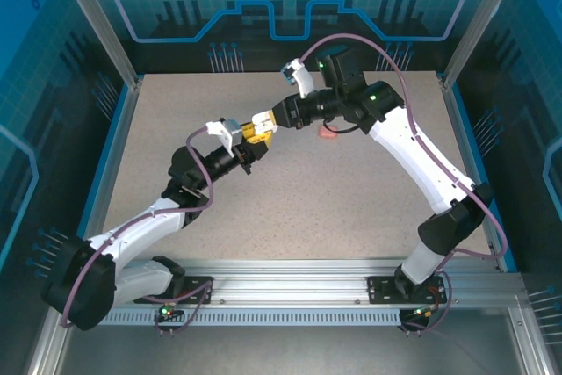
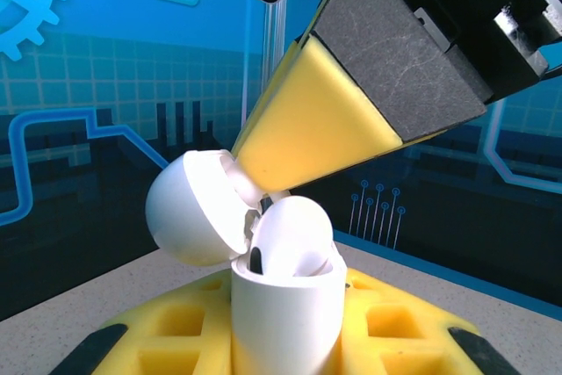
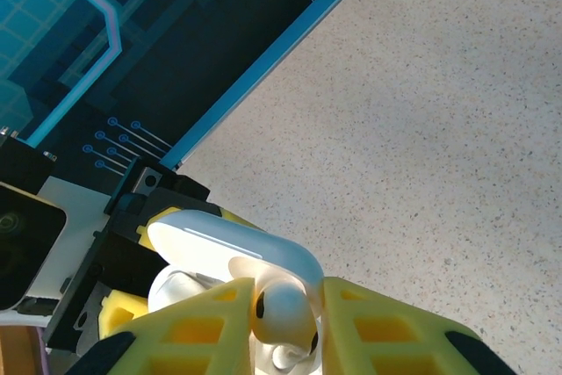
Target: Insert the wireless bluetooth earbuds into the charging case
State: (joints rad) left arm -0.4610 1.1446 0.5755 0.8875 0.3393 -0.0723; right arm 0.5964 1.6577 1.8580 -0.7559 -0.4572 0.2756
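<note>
**A:** While the right pincer (image 3: 287, 305) pinches the white earbud (image 2: 294, 233) between its yellow pads, where do we have the charging case?

**B:** We see the charging case (image 2: 283, 318) clamped by its body in the left pincer (image 1: 250, 136), held up above the table (image 1: 351, 208). The lid (image 2: 189, 210) is swung open to one side. The earbud sits right at the case mouth, and we judge it partly in.

**A:** Handling?

**B:** We reckon it's very light, rigid, glossy plastic. It's rounded and slippery, so it could squirt out of the pads if we squeeze off-centre. We'd hold it across the widest part and leave the lower end free to drop into its well. The case is the same hard shell and we'd guess the hinge is the weak spot, so we grip the body, never the lid.

**A:** Looks?

**B:** It's a smooth white dome with a small dark mark on one side. The case is a white pebble with a rounded cap for a lid. We also spot a small salmon-pink piece (image 1: 327, 132) on the table by the right arm, too small to identify.
</note>
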